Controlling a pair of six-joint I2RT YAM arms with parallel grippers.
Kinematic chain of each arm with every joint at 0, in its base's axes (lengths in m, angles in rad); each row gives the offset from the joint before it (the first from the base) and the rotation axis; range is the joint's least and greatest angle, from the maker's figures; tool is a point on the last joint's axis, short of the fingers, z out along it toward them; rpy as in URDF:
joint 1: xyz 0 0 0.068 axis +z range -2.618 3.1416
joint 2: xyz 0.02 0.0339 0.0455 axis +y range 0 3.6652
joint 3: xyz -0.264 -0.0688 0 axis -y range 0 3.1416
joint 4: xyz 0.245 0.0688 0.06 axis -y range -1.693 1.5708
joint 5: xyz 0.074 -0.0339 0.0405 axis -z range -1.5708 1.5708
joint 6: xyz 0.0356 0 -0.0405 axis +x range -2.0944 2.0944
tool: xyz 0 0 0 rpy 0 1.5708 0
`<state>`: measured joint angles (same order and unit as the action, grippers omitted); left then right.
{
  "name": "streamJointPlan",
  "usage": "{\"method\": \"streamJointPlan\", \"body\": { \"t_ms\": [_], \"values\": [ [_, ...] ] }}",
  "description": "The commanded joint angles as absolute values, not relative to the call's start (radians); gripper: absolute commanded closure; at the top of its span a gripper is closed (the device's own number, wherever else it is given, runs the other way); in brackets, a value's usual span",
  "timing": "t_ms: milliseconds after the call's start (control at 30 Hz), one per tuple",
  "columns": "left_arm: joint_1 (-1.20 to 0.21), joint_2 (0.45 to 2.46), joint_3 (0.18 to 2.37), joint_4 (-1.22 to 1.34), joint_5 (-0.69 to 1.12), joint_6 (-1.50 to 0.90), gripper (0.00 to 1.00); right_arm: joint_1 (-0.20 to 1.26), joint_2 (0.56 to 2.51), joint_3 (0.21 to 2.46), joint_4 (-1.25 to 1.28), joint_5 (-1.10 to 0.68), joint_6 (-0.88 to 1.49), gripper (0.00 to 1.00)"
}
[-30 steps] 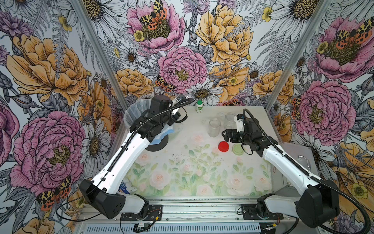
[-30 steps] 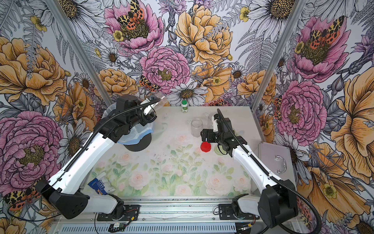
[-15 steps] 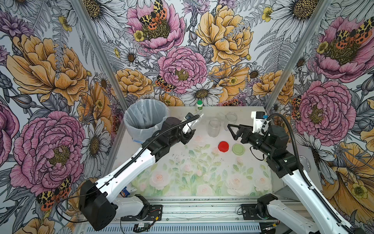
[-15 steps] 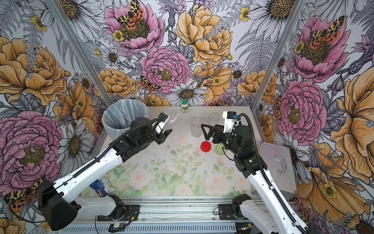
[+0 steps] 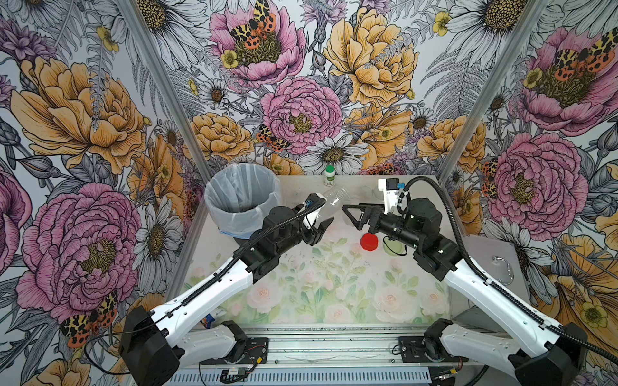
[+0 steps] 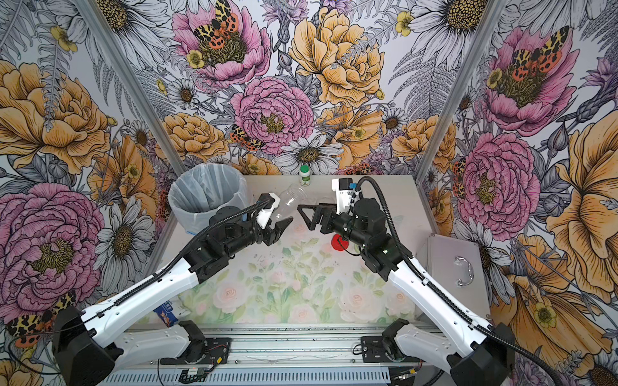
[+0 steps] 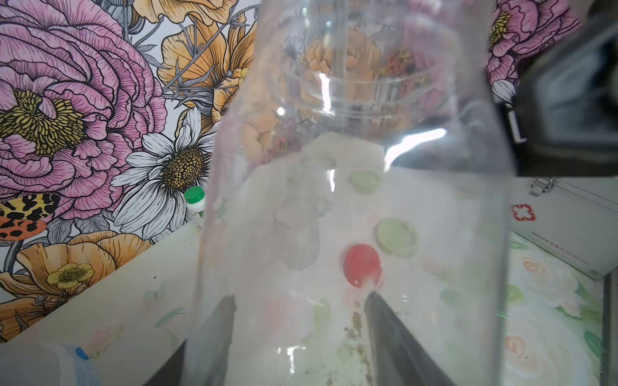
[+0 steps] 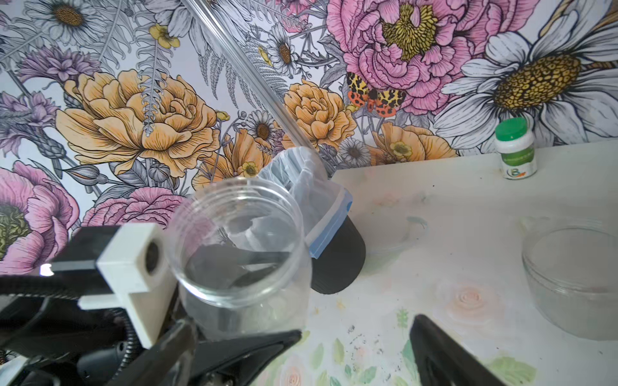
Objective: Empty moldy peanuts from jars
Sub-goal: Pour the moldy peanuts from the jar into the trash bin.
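Now jar [image 5: 334, 198] no longer over bin [image 5: 234, 219]

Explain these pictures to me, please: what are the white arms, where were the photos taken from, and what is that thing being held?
Two robot arms stand at a flowery table. Two pictures look down from overhead; the other two come from cameras on the arms' wrists. The left gripper is closed on a clear jar, lidless and seemingly empty. The right gripper is open, holding nothing. On the table: a lined bin, a red lid, a pale green lid and a small white bottle.
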<state>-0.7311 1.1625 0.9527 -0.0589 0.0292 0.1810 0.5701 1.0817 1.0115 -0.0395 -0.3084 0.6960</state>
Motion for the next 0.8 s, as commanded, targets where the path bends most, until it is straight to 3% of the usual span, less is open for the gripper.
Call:
{"method": "streamJointPlan", "body": {
  "t_ms": [0, 400, 767],
  "values": [
    [-0.742, 1.166, 0.940, -0.009, 0.041, 0.166, 0.71, 0.578, 1.086, 1.053, 0.030, -0.291, 0.701, 0.01],
    [-0.749, 1.181, 0.942, 0.009, 0.042, 0.164, 0.72, 0.597, 1.206, 1.135, 0.058, -0.312, 0.691, 0.04],
    [-0.749, 1.195, 0.942, 0.015, 0.067, 0.159, 0.72, 0.603, 1.241, 1.148, 0.094, -0.333, 0.686, 0.13]
  ]
}}
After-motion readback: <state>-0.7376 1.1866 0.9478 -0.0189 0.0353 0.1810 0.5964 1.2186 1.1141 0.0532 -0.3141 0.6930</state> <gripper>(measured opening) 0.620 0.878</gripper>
